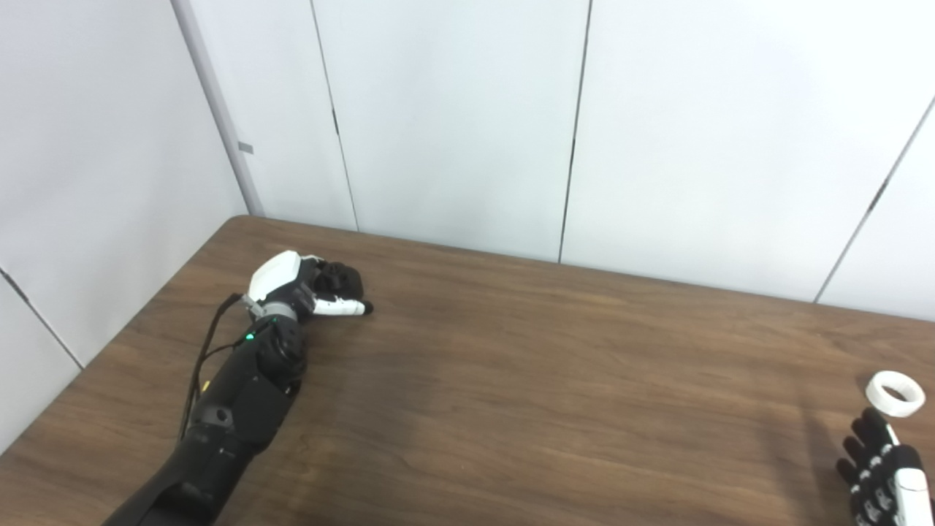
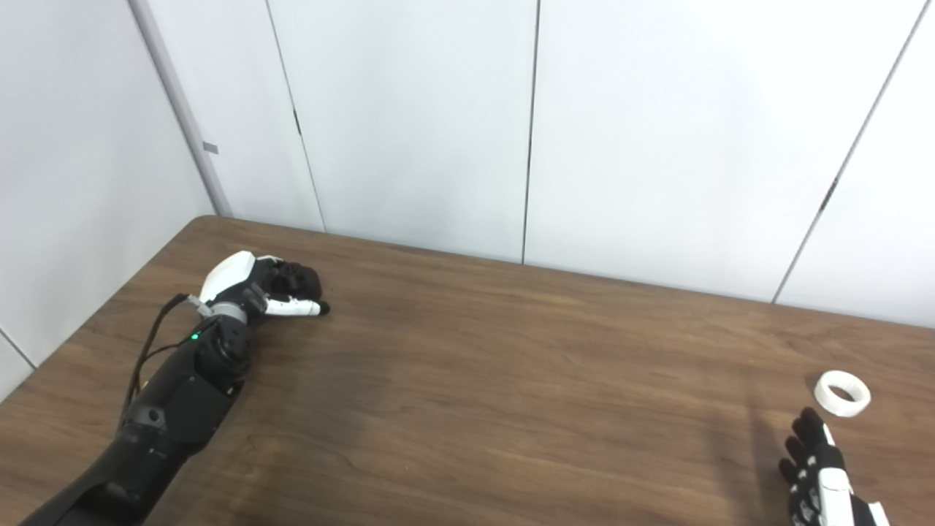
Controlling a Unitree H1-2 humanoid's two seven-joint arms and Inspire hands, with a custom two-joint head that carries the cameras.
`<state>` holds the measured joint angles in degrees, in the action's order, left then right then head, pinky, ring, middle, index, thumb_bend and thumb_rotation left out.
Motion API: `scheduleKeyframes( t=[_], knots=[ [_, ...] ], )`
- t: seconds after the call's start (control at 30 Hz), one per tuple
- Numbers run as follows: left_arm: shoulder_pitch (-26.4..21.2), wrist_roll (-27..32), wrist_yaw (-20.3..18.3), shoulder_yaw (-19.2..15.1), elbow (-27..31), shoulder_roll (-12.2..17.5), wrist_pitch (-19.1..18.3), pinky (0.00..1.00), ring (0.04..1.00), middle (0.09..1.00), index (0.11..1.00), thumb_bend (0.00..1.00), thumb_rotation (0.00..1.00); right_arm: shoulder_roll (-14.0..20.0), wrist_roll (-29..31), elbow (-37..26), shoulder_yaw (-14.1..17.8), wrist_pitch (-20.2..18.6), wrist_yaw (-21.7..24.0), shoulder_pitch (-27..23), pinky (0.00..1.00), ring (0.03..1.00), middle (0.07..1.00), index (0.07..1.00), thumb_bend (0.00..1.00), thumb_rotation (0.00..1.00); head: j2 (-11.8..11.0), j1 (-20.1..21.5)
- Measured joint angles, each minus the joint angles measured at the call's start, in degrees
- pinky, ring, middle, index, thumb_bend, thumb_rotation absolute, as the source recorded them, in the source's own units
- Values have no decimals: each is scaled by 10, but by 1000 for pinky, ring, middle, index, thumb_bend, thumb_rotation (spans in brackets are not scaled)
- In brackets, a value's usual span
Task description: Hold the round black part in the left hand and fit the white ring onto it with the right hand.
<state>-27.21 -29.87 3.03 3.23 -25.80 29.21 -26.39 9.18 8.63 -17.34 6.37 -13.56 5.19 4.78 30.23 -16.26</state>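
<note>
a: where is the left hand (image 1: 307, 286)?

b: far out on the left part of the bench (image 1: 511, 380), near the back left corner. its arm (image 1: 234, 402) comes in from the bottom left and lies low over the wood. the back of the hand is white and faces up.

a: is it holding anything?

b: its fingers (image 2: 296, 277) are curled over something dark and lumpy, and the thumb (image 1: 340, 308) sticks out flat toward the right, along the wood. the dark lump looks like the black part (image 1: 340, 279), but it blends with the dark fingers, so i can't tell part from fingers with any certainty. the hand reads as closed around it.

a: is the part lifted?

b: i can't tell. the hand sits right at the bench surface, with the thumb tip seemingly touching the wood.

a: and the ring (image 1: 895, 394)?

b: it lies flat on the bench at the far right, hole facing up, white against the brown wood. it is well apart from the left hand, across nearly the whole width of the bench.

a: the right hand (image 2: 822, 475)?

b: it comes in at the bottom right corner, only partly in view. its fingers (image 1: 871, 431) are stretched out and a little apart, pointing up toward the ring. it holds nothing. the nearest fingertip is just beside the ring's near edge; whether it touches is hard to say.

a: what's behind?

b: plain white wall panels (image 1: 453, 117) with thin dark seams.
</note>
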Motion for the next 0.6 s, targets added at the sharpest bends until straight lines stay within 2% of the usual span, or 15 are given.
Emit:
scheduleKeyframes(
  t=[0.27, 0.47, 0.6],
  knots=[
    [0, -1, 6, -2, 1, 2, -2, 1000, 1000, 942, 835, 916, 334, 2, 0, 0, 1, 0, 1, 1, 1000, 1000, 1000, 1000, 330, 1000, 0, -1],
    [0, 0, 10, -3, 0, 2, -2, 1000, 1000, 936, 816, 918, 350, 2, 0, 0, 2, 0, 2, 1, 1000, 1000, 1000, 1000, 314, 1000, 2, 1],
    [0, 0, 10, -2, 0, 2, -2, 1000, 994, 931, 804, 919, 342, 3, 3, 0, 5, 0, 3, 0, 1000, 1000, 1000, 1000, 344, 1000, 3, 1]
  ],
)
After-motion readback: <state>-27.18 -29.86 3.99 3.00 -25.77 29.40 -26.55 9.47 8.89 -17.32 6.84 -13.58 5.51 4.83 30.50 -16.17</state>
